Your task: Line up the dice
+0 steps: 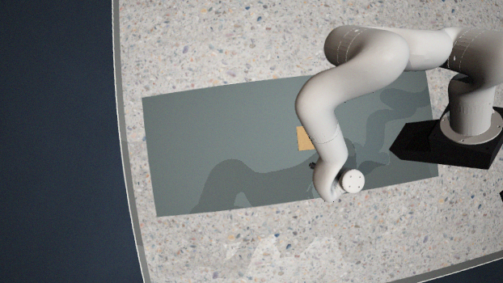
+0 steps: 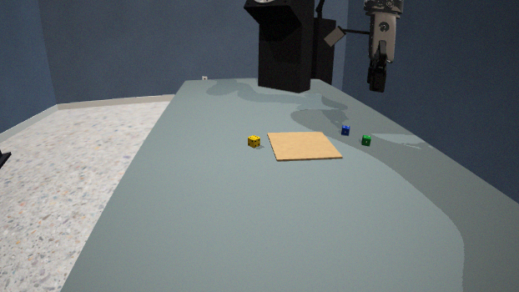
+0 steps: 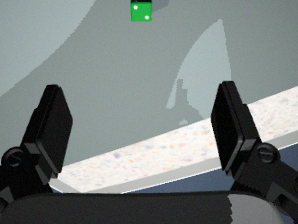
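Gripper (image 2: 377,81) (image 3: 140,100) spread, nothing pinched, above table. 0 of 3 dice placed: yellow die (image 2: 254,141) lay on one side of mat (image 1: 304,138) (image 2: 304,146); blue die (image 2: 345,130), green die (image 2: 366,140) (image 3: 141,12) opposite. All 3 remained to line up.

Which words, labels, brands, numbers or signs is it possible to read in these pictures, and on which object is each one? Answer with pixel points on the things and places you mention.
No words, digits or brands are readable.
Green die (image 2: 366,140) (image 3: 141,11): two white pips on the face toward the wrist camera.
Yellow die (image 2: 254,141): dark pips, too small to count surely.
Blue die (image 2: 345,130): too small to read.
Wooden-coloured mat (image 1: 305,138) (image 2: 304,146): none visible.
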`<state>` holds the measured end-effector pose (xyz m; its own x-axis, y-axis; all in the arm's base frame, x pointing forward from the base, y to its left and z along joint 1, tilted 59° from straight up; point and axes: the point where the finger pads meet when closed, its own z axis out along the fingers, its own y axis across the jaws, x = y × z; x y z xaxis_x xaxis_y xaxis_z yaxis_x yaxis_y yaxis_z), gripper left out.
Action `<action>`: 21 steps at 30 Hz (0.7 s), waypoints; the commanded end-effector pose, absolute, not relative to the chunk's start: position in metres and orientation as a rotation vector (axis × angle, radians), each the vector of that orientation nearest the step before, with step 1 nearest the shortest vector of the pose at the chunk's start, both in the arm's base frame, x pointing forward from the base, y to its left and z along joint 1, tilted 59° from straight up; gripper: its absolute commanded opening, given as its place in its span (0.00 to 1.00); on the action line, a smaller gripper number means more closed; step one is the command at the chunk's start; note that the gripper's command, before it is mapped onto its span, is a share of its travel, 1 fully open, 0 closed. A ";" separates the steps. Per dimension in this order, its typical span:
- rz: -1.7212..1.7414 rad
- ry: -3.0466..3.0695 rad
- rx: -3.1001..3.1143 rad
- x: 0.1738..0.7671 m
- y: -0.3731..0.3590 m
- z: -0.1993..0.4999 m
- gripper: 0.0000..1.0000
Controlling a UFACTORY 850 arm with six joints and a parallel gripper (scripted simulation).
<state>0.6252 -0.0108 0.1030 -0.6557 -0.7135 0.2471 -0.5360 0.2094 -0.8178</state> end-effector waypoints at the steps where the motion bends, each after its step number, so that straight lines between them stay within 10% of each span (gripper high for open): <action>1: -1.427 2.291 -1.190 0.626 -0.010 0.103 1.00; 21: -1.427 2.290 -1.190 0.653 -0.045 0.076 1.00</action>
